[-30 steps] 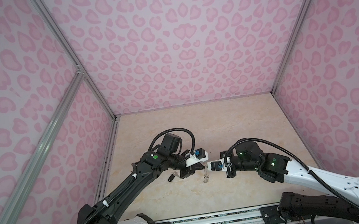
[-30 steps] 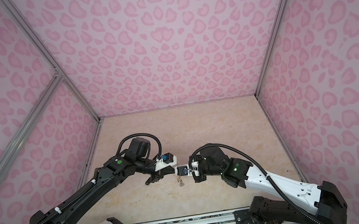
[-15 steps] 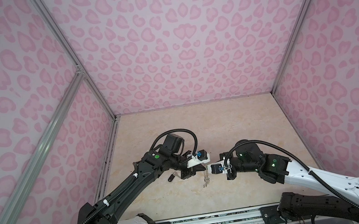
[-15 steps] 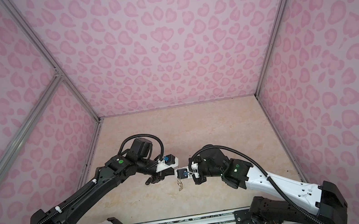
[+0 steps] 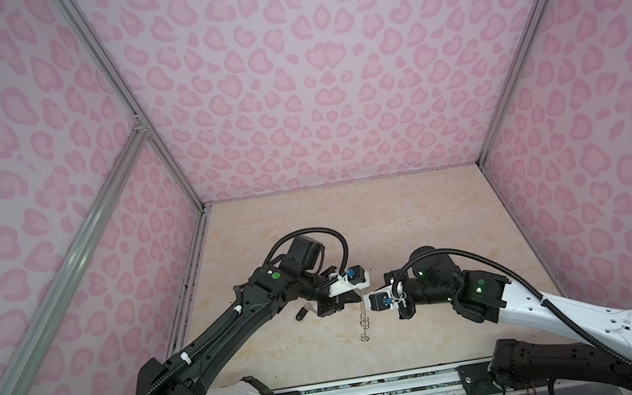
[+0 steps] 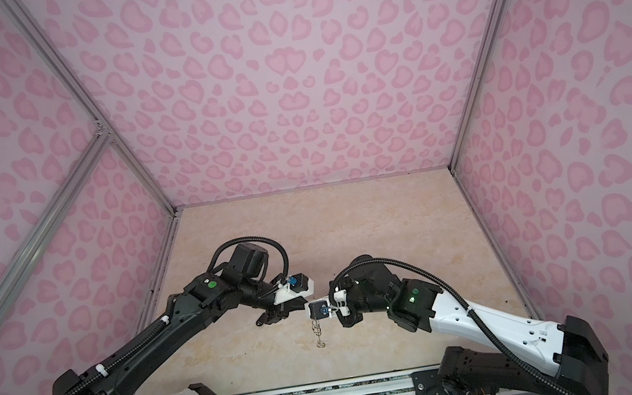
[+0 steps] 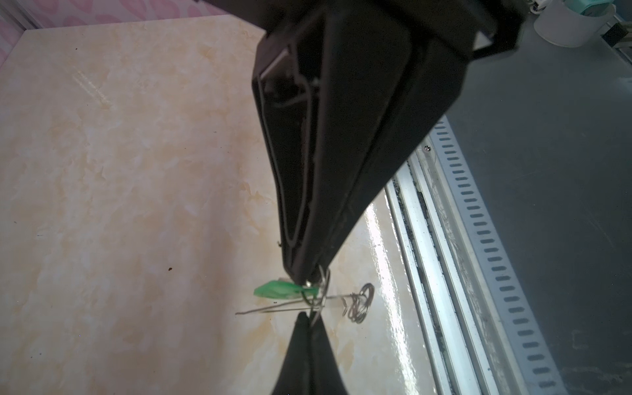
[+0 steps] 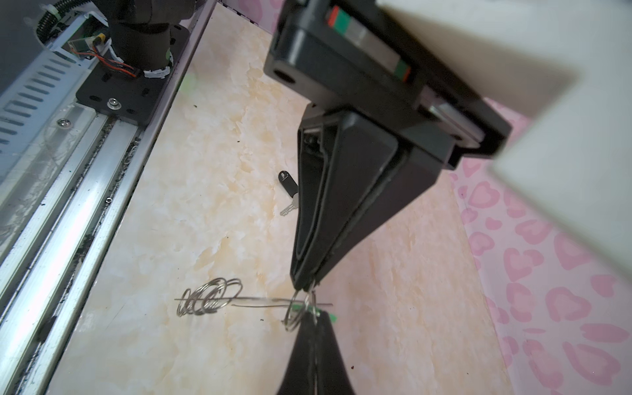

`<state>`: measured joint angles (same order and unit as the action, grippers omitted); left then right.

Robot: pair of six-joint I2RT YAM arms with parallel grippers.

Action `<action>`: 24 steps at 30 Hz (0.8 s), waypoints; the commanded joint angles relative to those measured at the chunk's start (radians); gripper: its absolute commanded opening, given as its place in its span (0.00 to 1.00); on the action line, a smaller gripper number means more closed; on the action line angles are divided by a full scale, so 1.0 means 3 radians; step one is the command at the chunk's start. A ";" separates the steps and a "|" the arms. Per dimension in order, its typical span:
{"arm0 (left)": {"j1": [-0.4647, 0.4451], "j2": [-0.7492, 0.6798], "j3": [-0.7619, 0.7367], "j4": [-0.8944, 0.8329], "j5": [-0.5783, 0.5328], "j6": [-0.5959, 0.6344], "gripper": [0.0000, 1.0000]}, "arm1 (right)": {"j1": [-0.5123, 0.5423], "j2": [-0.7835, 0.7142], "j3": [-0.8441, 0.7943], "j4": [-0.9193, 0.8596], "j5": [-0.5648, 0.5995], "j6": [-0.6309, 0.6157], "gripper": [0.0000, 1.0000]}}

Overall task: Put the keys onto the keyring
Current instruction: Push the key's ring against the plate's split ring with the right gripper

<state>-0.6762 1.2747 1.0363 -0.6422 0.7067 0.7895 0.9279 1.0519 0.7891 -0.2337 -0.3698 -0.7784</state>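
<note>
Both grippers are clamped tight, tip to tip. The right gripper pinches the green-tagged key. The left gripper pinches a wire ring on the keyring, so the work sits in the narrow gap between the two sets of fingertips. My main worry is that gap. The tips are almost touching, so a slightly wrong nudge would knock finger against finger and twist the ring out of the left gripper's pinch. The ring is thin round wire held only at its edge, and I judge it could roll or spring free under side load. If it does, the keyring drops to the table. I also cannot see the key's hole or blade behind the right fingertips, so I cannot tell whether the key is on the wire at all, and letting go early could drop it. The keyring is edge-on to both wrist cameras, just a thin line. Its long axis runs from the left gripper's tips towards the base rail, with the cluster of spare rings at the far end. In a top view it trails from the fingertips towards the table, and I cannot tell whether it hangs or lies level. The green tag sticks out sideways from the right tip, roughly along that line. The black-tagged key lies flat on the table beyond the left gripper, well apart, its blade pointing towards the fingers.
</note>
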 commanded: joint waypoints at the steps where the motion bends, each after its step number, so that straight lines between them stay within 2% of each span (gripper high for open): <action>1: 0.0002 -0.0061 0.0046 0.0139 0.0017 0.0000 0.04 | 0.0006 0.0007 -0.0007 -0.0094 -0.0106 -0.0034 0.00; 18: 0.0004 -0.0125 -0.0028 0.0237 -0.0139 -0.0188 0.04 | 0.0015 -0.0188 -0.0120 -0.0013 0.0063 0.0020 0.00; 24: 0.0002 -0.0121 -0.0034 0.0191 -0.0028 -0.0142 0.04 | 0.0016 -0.0219 -0.0136 0.0149 0.0151 0.0059 0.00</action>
<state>-0.6758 1.2423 1.0302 -0.6170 0.6735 0.7406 0.9295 0.9905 0.7551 -0.2321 -0.3294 -0.7734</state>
